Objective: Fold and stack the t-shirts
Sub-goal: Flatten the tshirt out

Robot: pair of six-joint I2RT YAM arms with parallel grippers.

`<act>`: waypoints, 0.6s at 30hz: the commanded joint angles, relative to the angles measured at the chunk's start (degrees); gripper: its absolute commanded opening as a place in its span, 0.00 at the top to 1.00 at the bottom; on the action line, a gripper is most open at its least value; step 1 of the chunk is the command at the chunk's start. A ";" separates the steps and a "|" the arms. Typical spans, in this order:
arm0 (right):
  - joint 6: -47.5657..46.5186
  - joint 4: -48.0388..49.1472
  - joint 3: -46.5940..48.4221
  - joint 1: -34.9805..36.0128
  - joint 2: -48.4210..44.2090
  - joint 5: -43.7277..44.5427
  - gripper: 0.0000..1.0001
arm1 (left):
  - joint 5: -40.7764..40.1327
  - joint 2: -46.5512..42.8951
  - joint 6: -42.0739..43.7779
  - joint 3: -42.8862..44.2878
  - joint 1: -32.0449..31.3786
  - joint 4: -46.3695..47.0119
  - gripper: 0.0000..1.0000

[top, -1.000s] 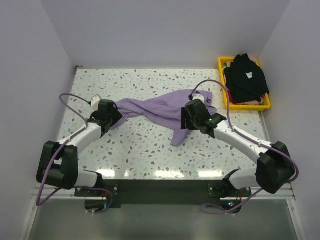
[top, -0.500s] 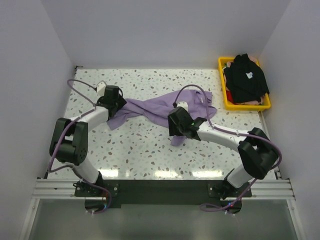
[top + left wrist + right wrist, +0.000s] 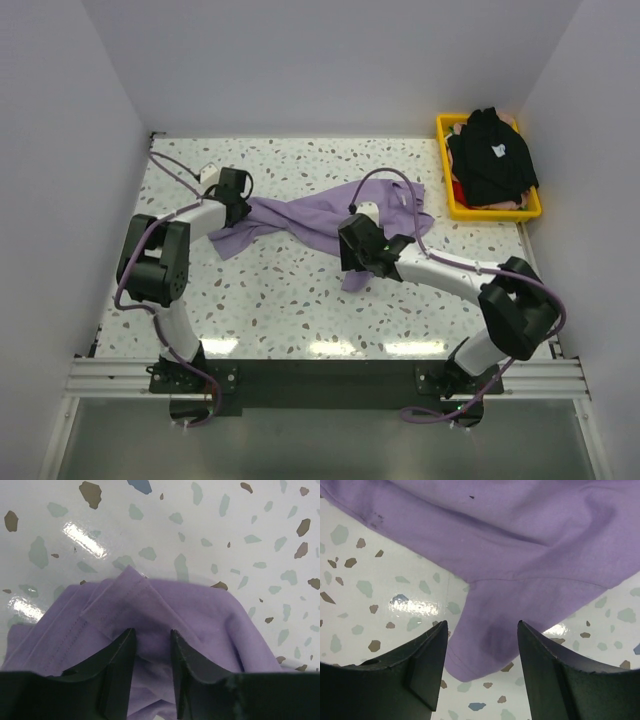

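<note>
The lavender t-shirt point(image 3: 320, 222) lies crumpled across the middle of the table. My left gripper point(image 3: 243, 212) is at its left end. In the left wrist view a hemmed fold of the lavender t-shirt point(image 3: 200, 610) sits in the gap of my left gripper point(image 3: 152, 631), whose jaws stand narrow but apart. My right gripper point(image 3: 357, 262) hovers over the shirt's lower sleeve point(image 3: 485, 645). It is wide open point(image 3: 482, 623), with the sleeve tip lying flat on the table between the fingers. The black t-shirt point(image 3: 490, 155), with a small white mark, sits heaped in the basket.
The yellow basket point(image 3: 498, 213) stands at the table's back right corner, against the right wall, with some reddish cloth under the black shirt. White walls close in the speckled table point(image 3: 290, 300) on the left, back and right.
The left arm has reached farther back along the shirt's left end and its jaws have narrowed around the fold. The right gripper has moved left and down to the lower sleeve.
</note>
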 commanded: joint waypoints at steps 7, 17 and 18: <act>0.22 -4.08 -1.26 0.07 -8.08 7.79 0.38 | -1.92 0.37 -0.26 2.08 -0.10 -0.54 0.86; 1.01 -4.96 -5.04 -0.10 -10.81 7.97 0.30 | -1.30 -1.82 0.98 1.56 -0.01 0.43 1.00; 1.10 -4.70 -5.21 -0.36 -10.55 7.62 0.30 | -1.47 -2.87 1.15 1.47 -0.09 0.43 1.00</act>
